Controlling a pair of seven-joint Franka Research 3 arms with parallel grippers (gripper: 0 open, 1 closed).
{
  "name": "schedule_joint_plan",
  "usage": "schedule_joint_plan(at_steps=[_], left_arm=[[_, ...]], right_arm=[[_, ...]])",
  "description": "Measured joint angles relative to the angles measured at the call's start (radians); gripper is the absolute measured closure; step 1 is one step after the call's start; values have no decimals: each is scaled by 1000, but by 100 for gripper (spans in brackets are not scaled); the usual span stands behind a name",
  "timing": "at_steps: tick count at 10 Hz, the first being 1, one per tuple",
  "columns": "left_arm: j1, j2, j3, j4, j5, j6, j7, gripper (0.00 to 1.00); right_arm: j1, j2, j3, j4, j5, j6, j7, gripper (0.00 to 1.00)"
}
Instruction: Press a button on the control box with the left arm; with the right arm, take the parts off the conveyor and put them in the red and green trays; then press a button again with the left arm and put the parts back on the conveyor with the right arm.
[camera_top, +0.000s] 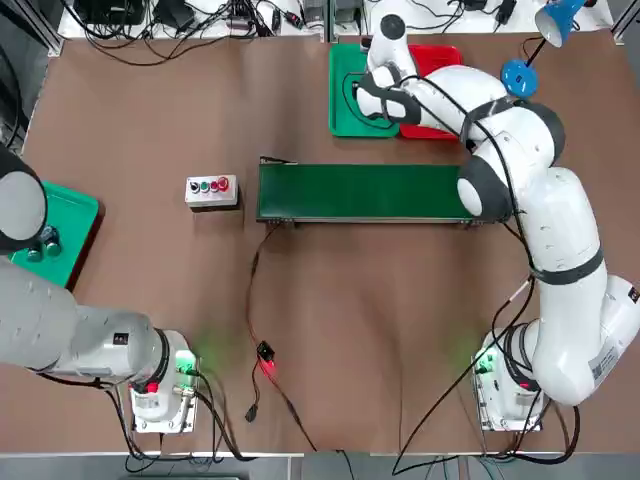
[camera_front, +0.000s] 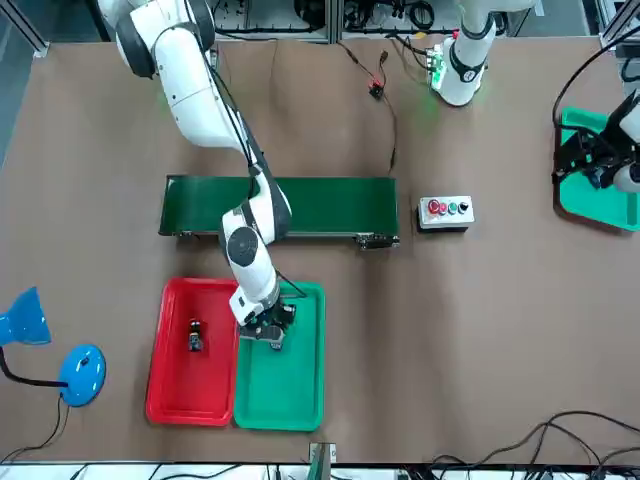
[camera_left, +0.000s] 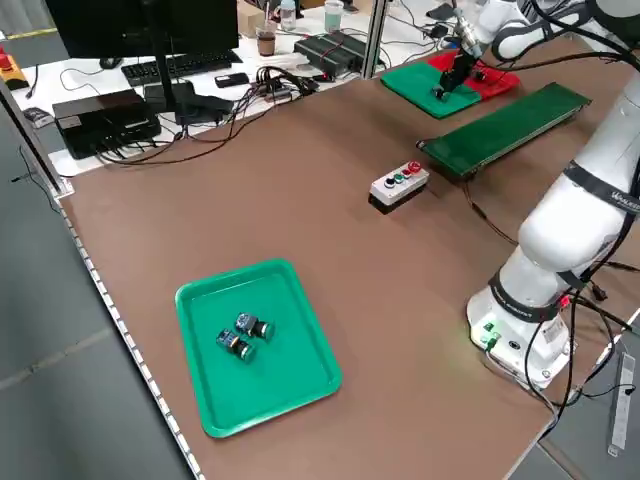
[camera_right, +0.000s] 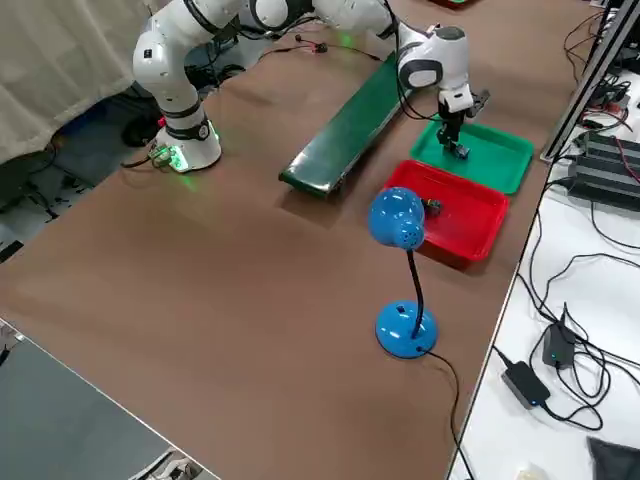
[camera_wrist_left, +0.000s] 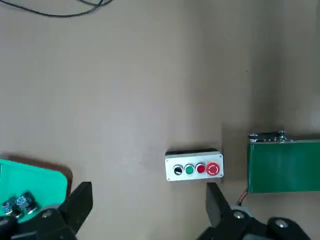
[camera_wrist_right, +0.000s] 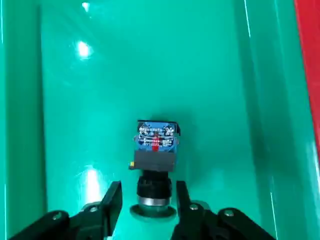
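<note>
While the part (camera_wrist_right: 155, 162) lies on its side on the floor of the green tray (camera_wrist_right: 65, 100), its long axis runs from the blue-labelled block outward to the dark collar and silvery round cap between the right pincer (camera_wrist_right: 148, 200) fingers, which stand slightly apart beside the cap without clamping it. Another part (camera_front: 195, 336) sits in the red tray (camera_front: 170, 390) alongside. The left pincer (camera_wrist_left: 147, 205) hangs wide open above the worktop (camera_wrist_left: 150, 75), near the control box (camera_wrist_left: 194, 165).

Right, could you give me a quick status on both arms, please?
Right gripper open around part in green tray. Left gripper open, parked above table. One part in red tray. Conveyor empty.
</note>
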Motion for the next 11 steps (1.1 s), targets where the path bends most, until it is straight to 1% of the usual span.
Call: schedule_joint_plan(at_steps=[1, 2, 3, 4, 5, 6, 8, 9, 11], left_arm=[[0, 0, 0, 0, 0, 0, 0, 0], [0, 0, 0, 0, 0, -2, -4, 0], [1, 0, 0, 0, 0, -3, -10, 0], [4, 0, 0, 1, 0, -3, -11, 0], [8, -1, 1, 1, 0, -3, -11, 0], [13, -1, 1, 2, -19, -3, -12, 2], [23, -1, 3, 2, -44, -3, -12, 4], [23, -1, 3, 3, -44, -3, -14, 4], [23, -1, 2, 3, -44, -3, -16, 3]], right_arm=[[0, -4, 0, 20, 0, -66, 0, 33], [0, -21, -1, 45, 0, -159, -1, 30], [0, -48, -2, 73, 0, -264, -12, 22], [-2, -79, -5, 94, 0, -333, -25, 19], [-12, -124, -8, 102, 0, -382, -36, 4], [-35, -179, -10, 102, 0, -455, -48, 1], [-104, -287, -12, 101, 0, -626, -121, 1], [-147, -337, -13, 100, 0, -688, -158, 1], [-230, -421, -13, 98, 0, -766, -218, 1]])
